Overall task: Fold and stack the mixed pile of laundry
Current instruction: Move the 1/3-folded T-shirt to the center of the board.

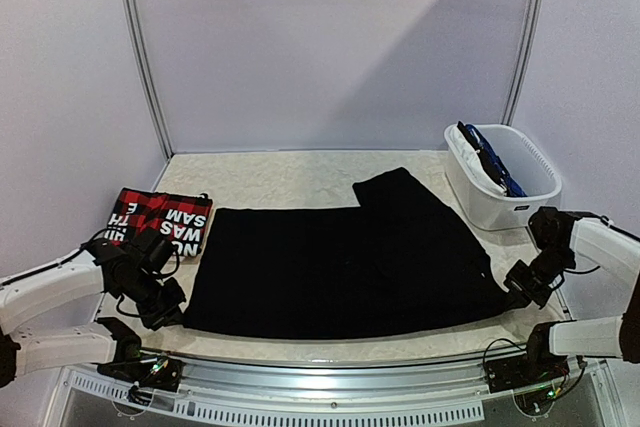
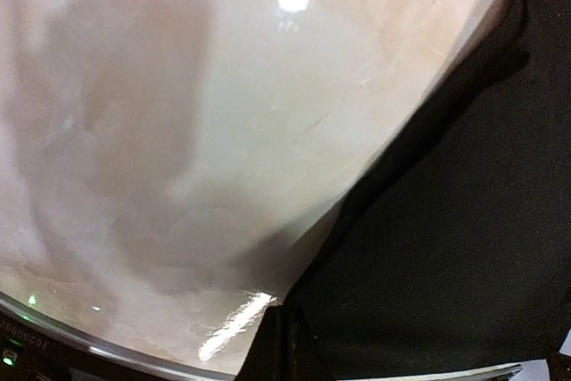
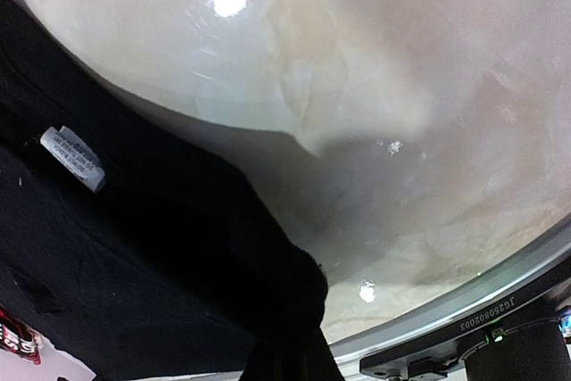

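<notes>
A plain black garment lies spread flat across the middle of the table, with one flap folded over at its far right. My left gripper is shut on its near left corner. In the left wrist view the black cloth runs up from the closed fingertips, with a shadow under its edge. My right gripper is shut on the near right corner, where the cloth bunches at the fingertips. A folded red-black plaid garment with white lettering lies at the left.
A white plastic basket stands at the back right with a blue garment inside it. A white label shows on the black cloth. The table's metal front rail runs just in front of both grippers.
</notes>
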